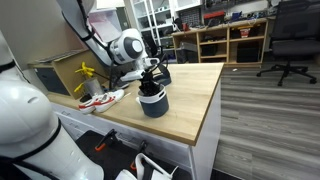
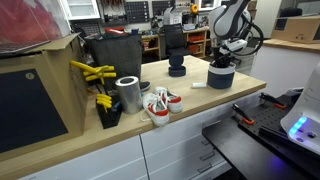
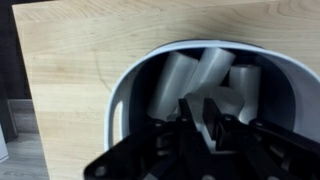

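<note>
reaching down into the dark cup (image 1: 152, 104), the gripper (image 1: 150, 84) hangs from above with its fingers below the rim. the cup stands upright on the wooden tabletop (image 1: 190, 95), near its front edge and well apart from the white and red shoes (image 1: 102, 99) at the far end. in an exterior view the cup (image 2: 220, 78) sits near the corner of the tabletop (image 2: 190, 112), with a metal can (image 2: 128, 93) far off beside the shoes (image 2: 160, 103). the wrist view shows the cup's pale rim (image 3: 128, 85) and several white cylindrical pieces (image 3: 176, 85) leaning inside it, with the gripper (image 3: 200, 118) set among them. its dark fingers look drawn close together, but they overlap the pieces, so i cannot tell whether they are clamped on one or merely beside it. to do this well, the wrist likely wants to be held vertical and centred in the opening, so that neither finger catches the rim. the fingers should probably straddle a single piece rather than two. the cup looks light and may tip or slide, so any pull is best made straight up, slowly.
</note>
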`<state>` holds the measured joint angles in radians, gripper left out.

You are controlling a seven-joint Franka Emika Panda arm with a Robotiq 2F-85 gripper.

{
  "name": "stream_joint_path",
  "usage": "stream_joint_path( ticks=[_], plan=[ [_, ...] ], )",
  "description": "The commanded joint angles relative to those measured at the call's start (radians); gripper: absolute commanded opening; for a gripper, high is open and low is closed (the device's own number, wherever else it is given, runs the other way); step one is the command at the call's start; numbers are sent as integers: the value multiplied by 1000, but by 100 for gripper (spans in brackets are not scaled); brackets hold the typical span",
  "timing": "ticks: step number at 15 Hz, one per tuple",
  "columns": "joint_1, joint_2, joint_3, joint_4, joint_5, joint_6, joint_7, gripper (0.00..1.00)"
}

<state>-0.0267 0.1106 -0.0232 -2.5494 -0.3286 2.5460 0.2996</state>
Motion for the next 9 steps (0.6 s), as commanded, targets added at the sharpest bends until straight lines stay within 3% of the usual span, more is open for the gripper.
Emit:
stream_joint_path(
  ticks=[1, 9],
  plan=[
    [12, 0, -6, -28, 44, 51, -30, 3],
    [6, -66, 5, -5, 165, -27, -169, 0]
  ],
)
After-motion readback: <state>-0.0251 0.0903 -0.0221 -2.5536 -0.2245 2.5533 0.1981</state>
